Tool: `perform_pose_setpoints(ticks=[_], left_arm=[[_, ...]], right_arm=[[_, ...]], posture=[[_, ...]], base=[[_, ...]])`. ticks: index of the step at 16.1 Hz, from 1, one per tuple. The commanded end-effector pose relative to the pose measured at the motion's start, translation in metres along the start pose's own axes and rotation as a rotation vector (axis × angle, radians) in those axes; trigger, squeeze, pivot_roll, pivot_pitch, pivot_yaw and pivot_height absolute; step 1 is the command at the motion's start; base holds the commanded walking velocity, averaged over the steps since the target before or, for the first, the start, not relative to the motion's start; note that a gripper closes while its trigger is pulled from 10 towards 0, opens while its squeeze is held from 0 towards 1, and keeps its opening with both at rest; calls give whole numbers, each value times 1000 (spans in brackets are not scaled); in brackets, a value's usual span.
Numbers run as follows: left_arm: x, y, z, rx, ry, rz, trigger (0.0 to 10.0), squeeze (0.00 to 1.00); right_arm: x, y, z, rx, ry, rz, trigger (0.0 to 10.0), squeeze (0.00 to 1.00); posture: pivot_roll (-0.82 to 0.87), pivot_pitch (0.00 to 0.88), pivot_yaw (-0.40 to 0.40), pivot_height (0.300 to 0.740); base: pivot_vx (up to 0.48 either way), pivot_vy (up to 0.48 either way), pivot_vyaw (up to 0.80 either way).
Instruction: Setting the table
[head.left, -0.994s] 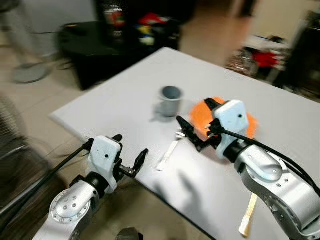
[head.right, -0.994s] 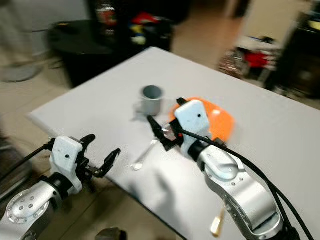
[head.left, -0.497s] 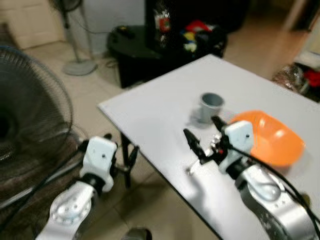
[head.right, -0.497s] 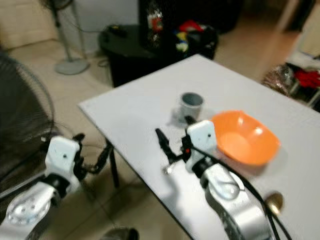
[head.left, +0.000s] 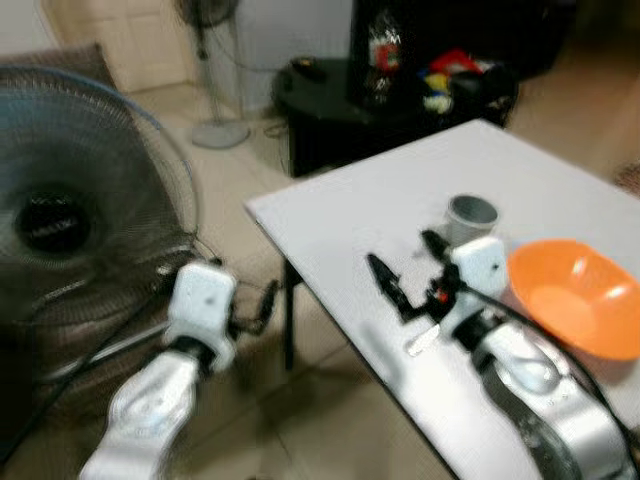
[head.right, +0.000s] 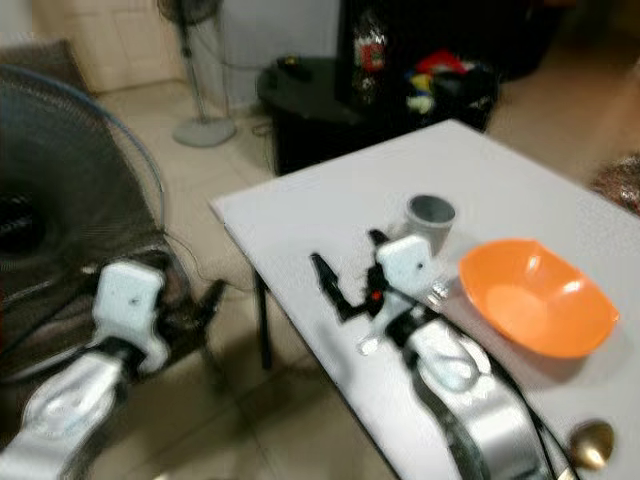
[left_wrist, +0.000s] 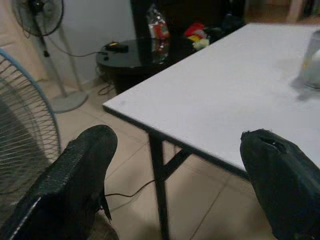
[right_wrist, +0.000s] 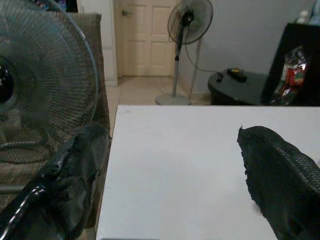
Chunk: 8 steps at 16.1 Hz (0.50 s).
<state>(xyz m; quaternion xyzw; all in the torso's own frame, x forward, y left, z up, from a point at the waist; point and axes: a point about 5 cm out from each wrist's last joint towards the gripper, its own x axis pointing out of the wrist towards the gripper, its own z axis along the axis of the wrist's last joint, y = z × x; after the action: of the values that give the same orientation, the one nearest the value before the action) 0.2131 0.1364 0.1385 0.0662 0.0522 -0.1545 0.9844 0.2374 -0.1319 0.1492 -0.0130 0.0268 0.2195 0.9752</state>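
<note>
1. Spreading across the right of the head views, the white table (head.left: 400, 210) carries the task's things near its corner; a big fan (head.left: 70, 220) stands on the floor to the robot's left, and a black side table (head.right: 330, 100) sits beyond.
2. The orange bowl (head.right: 535, 295) rests on the table to the right of the right arm, empty as far as the blur lets me judge.
3. The right claw (head.left: 405, 270) hovers over the table close to its edge, fingers spread wide with nothing between them.
4. The left claw (head.left: 255, 305) hangs off the table, over the floor beside the table leg; its wrist view shows both fingers (left_wrist: 85, 170) well apart and empty.
5. The grey cup (head.left: 472, 215) stands upright just behind the right wrist, near the bowl.
6. A pale utensil (head.left: 422, 340), probably a spoon, lies on the table beneath the right wrist; too blurred to be sure.
7. A brass-coloured round piece (head.right: 590, 440) lies nearer the robot, past the bowl.
8. Risks, as I judge them: the right wrist sits so near the cup that a sideways swing could tip it; the utensil lies close to the table edge and a nudge could send it to the floor; the head views are smeared, so any reach now may miss.
</note>
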Motion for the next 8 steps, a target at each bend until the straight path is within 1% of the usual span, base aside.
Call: perform_pose_setpoints(ticks=[1,3,4,5,6,7,8], left_arm=[[1,7,-1,23,6,33,10000,0],[4,6,2,-6,-8,45,10000,0],[4,6,1,-7,-5,47,10000,0],[5,5,0,-3,-2,35,10000,0],[8,4,-4,30,14,47,10000,0],[7,4,-3,30,13,50,10000,0],[3,5,-1,-11,2,60,10000,0]], right_arm=[[3,0,-1,-16,22,6,10000,1000],[5,-2,7,-16,8,23,10000,1000],[5,-2,8,-18,5,29,10000,1000],[6,-3,10,-12,5,44,10000,1000],[8,-9,6,-17,24,14,10000,1000],[8,-9,8,-4,21,14,10000,1000],[6,-3,11,19,13,47,10000,1000]], posture=[[49,0,-18,740],[41,0,-26,740],[36,0,-23,740],[27,0,-29,740],[26,0,-48,740],[24,15,-50,740],[21,18,-53,740]], base=[[0,0,800],[0,0,800],[0,0,800],[0,0,800],[0,0,800],[0,0,800],[0,0,800]])
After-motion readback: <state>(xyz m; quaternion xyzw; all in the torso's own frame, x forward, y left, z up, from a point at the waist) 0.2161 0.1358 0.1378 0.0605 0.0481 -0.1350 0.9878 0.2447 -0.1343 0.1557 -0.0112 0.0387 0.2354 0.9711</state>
